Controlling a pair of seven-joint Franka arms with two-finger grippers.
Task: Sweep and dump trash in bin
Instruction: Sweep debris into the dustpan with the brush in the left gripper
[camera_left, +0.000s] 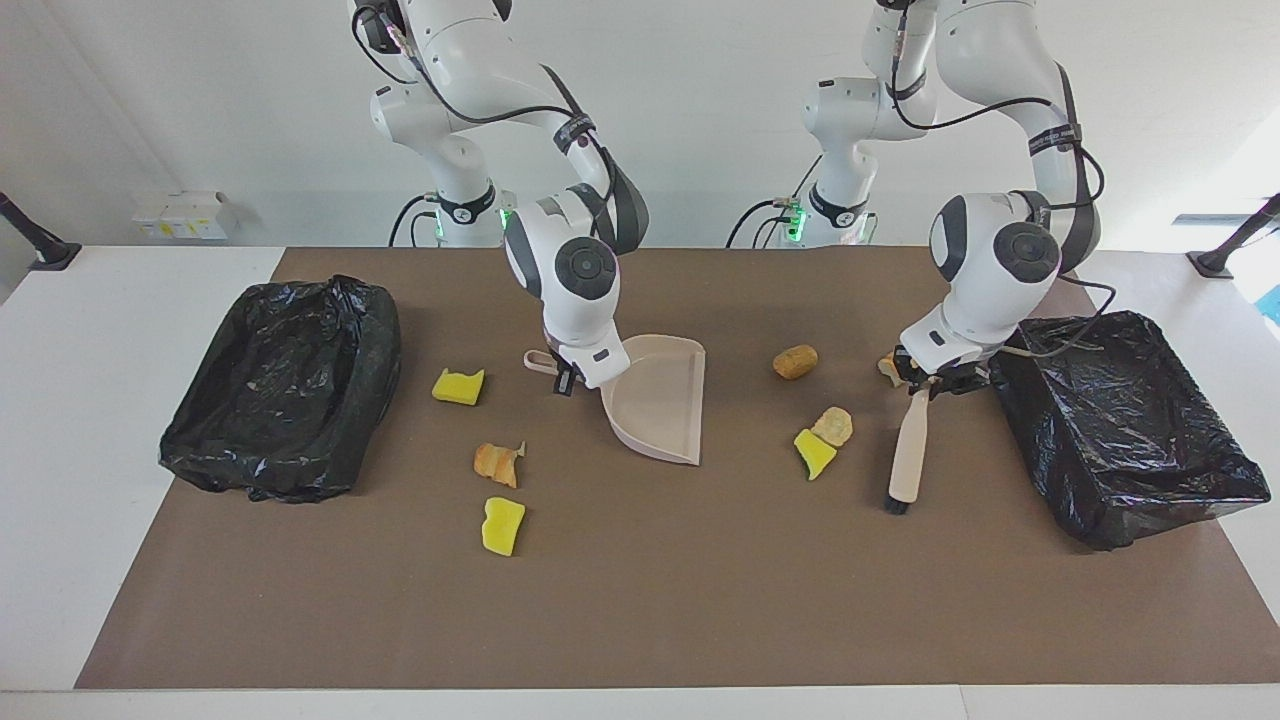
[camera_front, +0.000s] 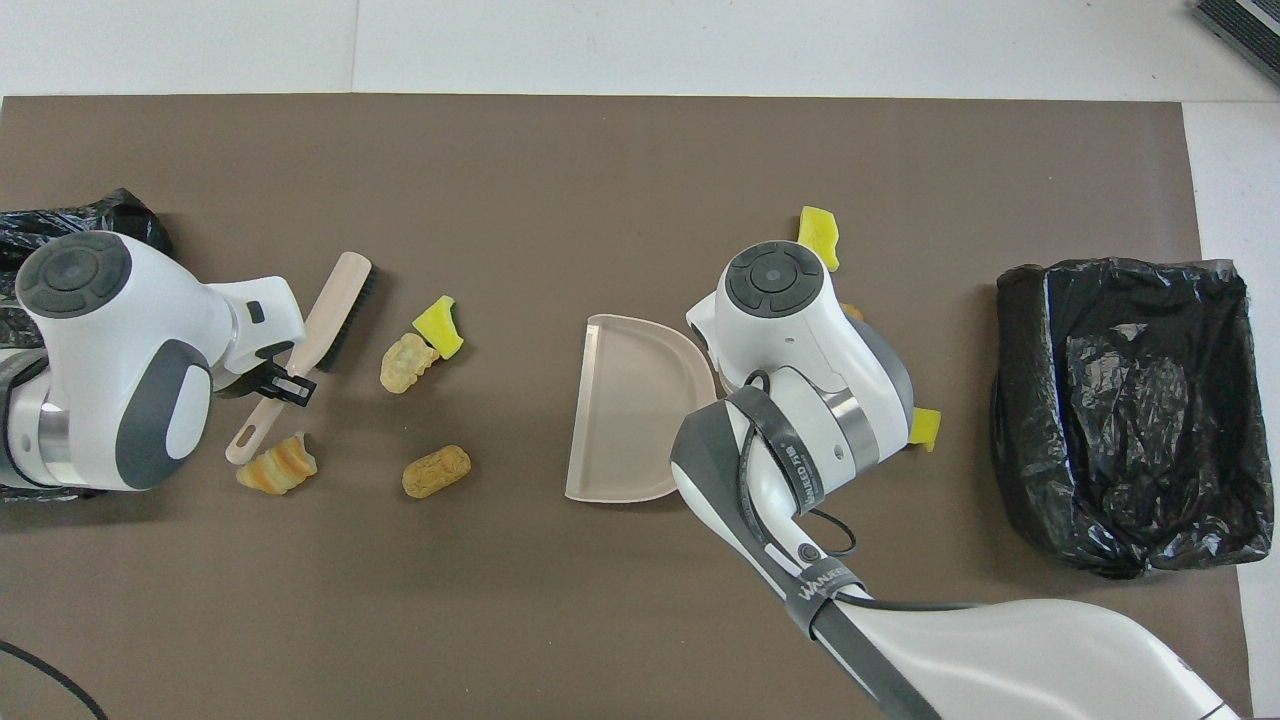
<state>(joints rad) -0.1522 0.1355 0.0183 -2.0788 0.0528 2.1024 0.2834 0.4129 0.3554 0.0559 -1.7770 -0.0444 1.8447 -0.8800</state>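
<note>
My left gripper (camera_left: 925, 385) is shut on the handle of a wooden brush (camera_left: 908, 450), whose bristle end points down at the mat beside a yellow sponge scrap (camera_left: 814, 452) and a bread chunk (camera_left: 833, 425). More trash lies around: a cork-like chunk (camera_left: 795, 361), a chunk (camera_front: 276, 465) by the brush handle, two sponge scraps (camera_left: 458, 386) (camera_left: 503, 525) and a crust (camera_left: 497, 462). At mid-table my right gripper (camera_left: 567, 378) is shut on the handle of the beige dustpan (camera_left: 660, 405), its open edge toward the left arm's end. The overhead view hides that gripper under its wrist.
A black-lined bin (camera_left: 1120, 420) stands at the left arm's end of the brown mat, close beside the brush. Another black-lined bin (camera_left: 285, 385) stands at the right arm's end. White table (camera_left: 60, 450) borders the mat.
</note>
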